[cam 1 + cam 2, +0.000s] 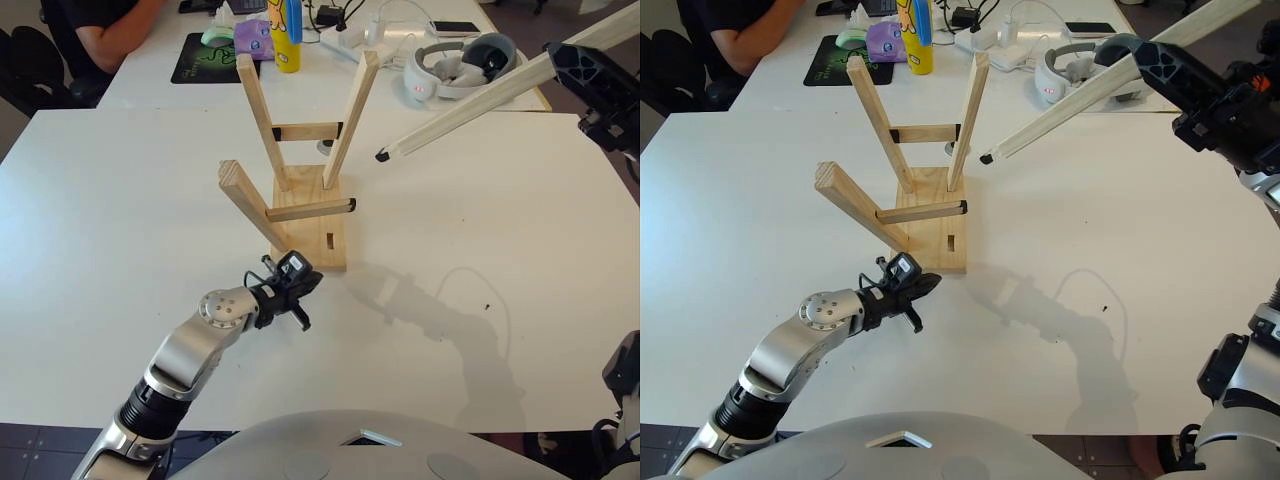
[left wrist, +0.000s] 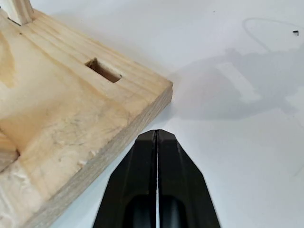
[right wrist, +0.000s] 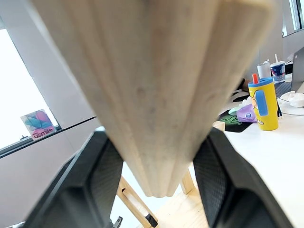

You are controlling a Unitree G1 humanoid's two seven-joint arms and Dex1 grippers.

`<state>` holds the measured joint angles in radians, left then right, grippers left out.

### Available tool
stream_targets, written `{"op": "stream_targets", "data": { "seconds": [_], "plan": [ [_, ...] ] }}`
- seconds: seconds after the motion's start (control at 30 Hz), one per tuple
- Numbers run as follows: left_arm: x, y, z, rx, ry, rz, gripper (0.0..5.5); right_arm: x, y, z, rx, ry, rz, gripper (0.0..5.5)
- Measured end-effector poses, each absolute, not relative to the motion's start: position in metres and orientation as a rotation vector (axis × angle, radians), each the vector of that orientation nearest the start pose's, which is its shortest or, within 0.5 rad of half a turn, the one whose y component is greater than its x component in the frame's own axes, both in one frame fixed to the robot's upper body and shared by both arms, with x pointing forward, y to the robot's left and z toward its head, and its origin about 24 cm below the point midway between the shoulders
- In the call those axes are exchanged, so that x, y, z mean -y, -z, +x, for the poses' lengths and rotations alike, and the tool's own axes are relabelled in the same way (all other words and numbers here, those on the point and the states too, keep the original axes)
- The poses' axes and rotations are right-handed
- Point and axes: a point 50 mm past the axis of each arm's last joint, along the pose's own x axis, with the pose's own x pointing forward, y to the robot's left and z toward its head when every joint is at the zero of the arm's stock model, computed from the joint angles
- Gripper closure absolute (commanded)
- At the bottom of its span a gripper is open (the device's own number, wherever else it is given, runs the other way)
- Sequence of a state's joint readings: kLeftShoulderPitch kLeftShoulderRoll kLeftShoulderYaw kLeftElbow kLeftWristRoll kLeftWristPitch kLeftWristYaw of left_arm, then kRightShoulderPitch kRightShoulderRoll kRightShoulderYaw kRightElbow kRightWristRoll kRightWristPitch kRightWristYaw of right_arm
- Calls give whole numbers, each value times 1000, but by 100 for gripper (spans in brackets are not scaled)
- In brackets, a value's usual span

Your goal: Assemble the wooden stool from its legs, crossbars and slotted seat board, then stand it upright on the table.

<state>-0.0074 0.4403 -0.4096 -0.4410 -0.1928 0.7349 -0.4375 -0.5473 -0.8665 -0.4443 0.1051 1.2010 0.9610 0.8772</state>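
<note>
On the white bench [image 1: 120,200], the seat board [image 1: 325,245] lies flat just ahead of the left tool [image 2: 156,135], three legs [image 1: 262,110] sticking up. That tool's fingers are pressed together, holding nothing. The right tool [image 3: 159,161] grips a fourth leg [image 1: 1060,110] in the air.

My two head eyes sit high and look forward and down over the tabletop [image 1: 500,330]. They are far enough back to take in both arms, the stool [image 1: 300,190] and the desk [image 1: 160,90] beyond. They share nearly the whole scene, the right eye set slightly to one side.

My left wrist camera looks along my left hand [image 2: 156,137], low and very near the seat [image 2: 61,109] corner just ahead of it; the eyes share that corner.

My right wrist camera is raised and looks along the leg [image 3: 142,71] in my right hand [image 3: 156,137]. It faces across to the stool and the bottle [image 3: 263,102] far ahead, both shared with the eyes.
</note>
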Motion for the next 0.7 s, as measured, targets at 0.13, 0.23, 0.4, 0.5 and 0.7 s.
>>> {"op": "stream_targets", "data": {
  "seconds": [0.13,0.23,0.4,0.5,0.7],
  "plan": [
    [-117,-45,208,-524,810,283,550,271,-255,268,71,-1012,444,345],
    [-127,-42,212,-540,763,300,550,270,-255,268,79,-1016,450,345],
    [-143,-44,224,-531,663,330,550,269,-254,267,81,-1017,451,345],
    [-152,-46,230,-525,611,349,550,268,-253,268,75,-1014,445,345],
    [-143,-59,226,-469,698,266,550,256,-230,269,-13,-1004,332,345]
  ]
}}
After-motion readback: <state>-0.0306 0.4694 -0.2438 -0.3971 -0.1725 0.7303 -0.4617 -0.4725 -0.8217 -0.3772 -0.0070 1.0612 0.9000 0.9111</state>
